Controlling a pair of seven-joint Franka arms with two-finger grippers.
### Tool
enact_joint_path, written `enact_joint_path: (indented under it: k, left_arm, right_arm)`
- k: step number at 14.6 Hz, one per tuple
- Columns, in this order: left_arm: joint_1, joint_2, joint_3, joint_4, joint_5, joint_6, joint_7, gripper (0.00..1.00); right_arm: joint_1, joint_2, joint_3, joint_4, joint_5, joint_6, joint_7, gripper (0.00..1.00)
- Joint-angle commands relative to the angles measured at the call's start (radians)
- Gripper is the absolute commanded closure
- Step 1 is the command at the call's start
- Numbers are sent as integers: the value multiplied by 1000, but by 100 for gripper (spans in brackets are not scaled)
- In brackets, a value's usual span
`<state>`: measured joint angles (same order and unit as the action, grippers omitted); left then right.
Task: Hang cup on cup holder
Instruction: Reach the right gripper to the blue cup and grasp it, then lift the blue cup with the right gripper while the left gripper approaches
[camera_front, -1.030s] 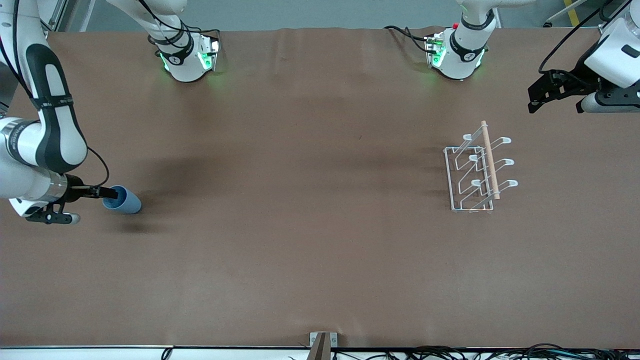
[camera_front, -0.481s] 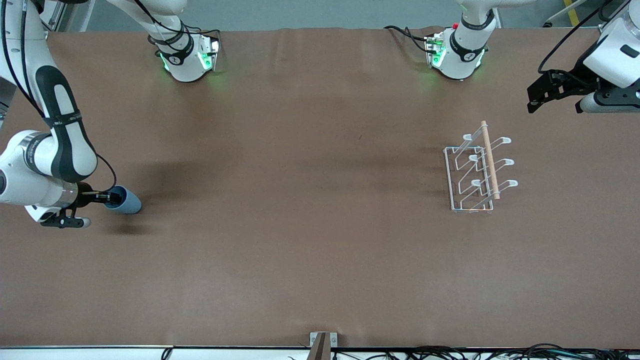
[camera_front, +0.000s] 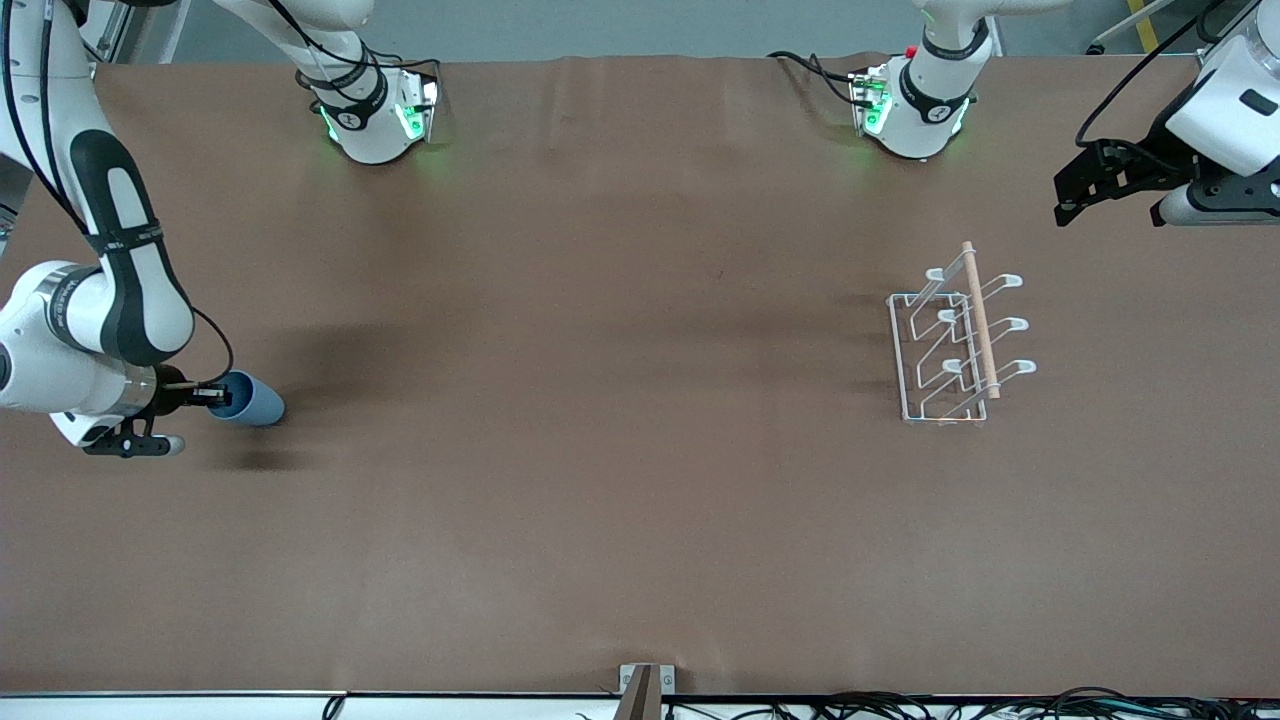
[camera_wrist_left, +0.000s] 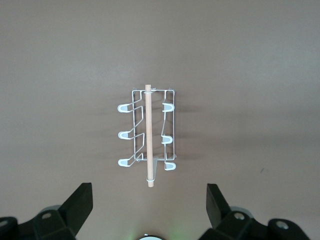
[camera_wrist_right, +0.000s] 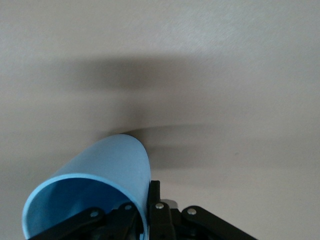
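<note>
Gripping the cup (camera_front: 250, 401) by its rim, one finger inside the mouth and one outside, the right gripper (camera_front: 205, 394) is holding it tipped sideways low at the right arm's end of the table (camera_front: 600, 500), well apart from the cup holder (camera_front: 955, 345). The left gripper (camera_front: 1085, 190) is waiting, fingers spread, near the cup holder.

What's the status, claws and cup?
Right claw shut on cup rim, cup tipped at right arm's end. Left claw open, waiting above cup holder. Nothing between them.
</note>
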<state>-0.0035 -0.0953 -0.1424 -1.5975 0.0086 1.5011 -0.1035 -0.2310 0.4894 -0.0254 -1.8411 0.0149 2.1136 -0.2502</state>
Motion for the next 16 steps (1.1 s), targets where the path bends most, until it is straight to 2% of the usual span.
enact_joint_path:
  k: [1,3,6,8,10,12,16]
  left_arm:
    - [0,12,-2,24,-12,-7,11,0]
    - [-1,17,-2,25,-12,-7,11,0]
    - [-3,28,-2,53,-10,-7,11,0]
    - [-7,31,-3,66,-10,-7,13,0]
    - [-27,38,-11,73,-54,-7,14,0]
    - [-82,60,-29,76,-87,-2,10,0]
    - [-203,126,-75,129,-90,47,-13,0]
  right_arm:
    - [22,-98,18,-9,14,-98,-17,100]
    - [42,-152,51,-9,61,-164,-17,100]
    - [54,-193,140,-7,256,-279,-18,100]
    - [76,-203,180,-7,336,-306,-8,100]
    - [82,-203,202,-7,524,-345,-12,100]
    - [122,-200,231,-7,653,-356,-9,100]
    - [182,-193,232,-9,929,-360,-7,100]
